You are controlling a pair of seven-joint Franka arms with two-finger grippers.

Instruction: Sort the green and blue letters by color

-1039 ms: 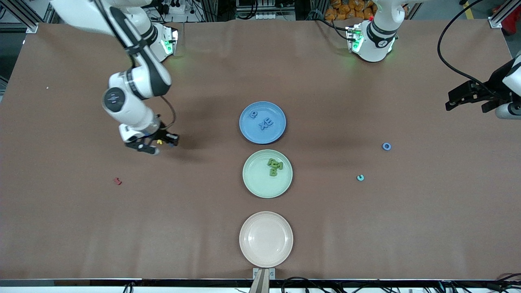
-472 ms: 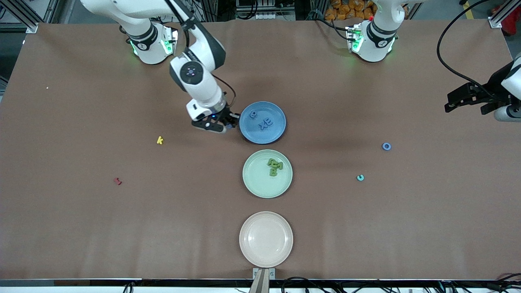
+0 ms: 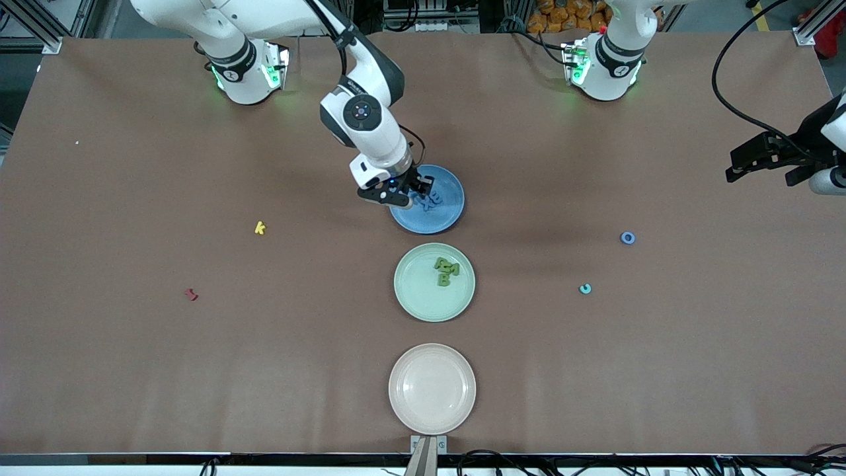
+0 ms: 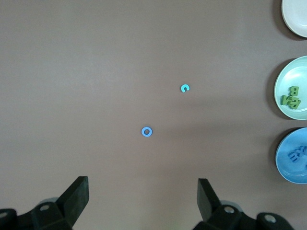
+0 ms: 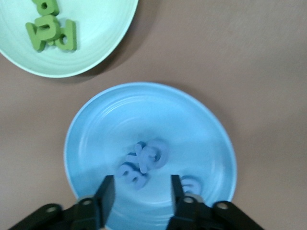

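Drop-off step I reckon: right gripper (image 3: 404,192) hangs over the blue plate (image 3: 444,221) with fingers parted and nothing between them, blue letters (image 5: 142,163) piled below, left gripper (image 4: 143,203) waits wide open, so next up looks like the blue o (image 3: 628,238) on the desk.

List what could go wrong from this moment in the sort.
The right gripper hangs open over the blue plate, just above the blue letters piled there; coming lower, it might knock them. The blue ring letter and a teal letter lie close together near the waiting, open left gripper, so it might pick the wrong one.
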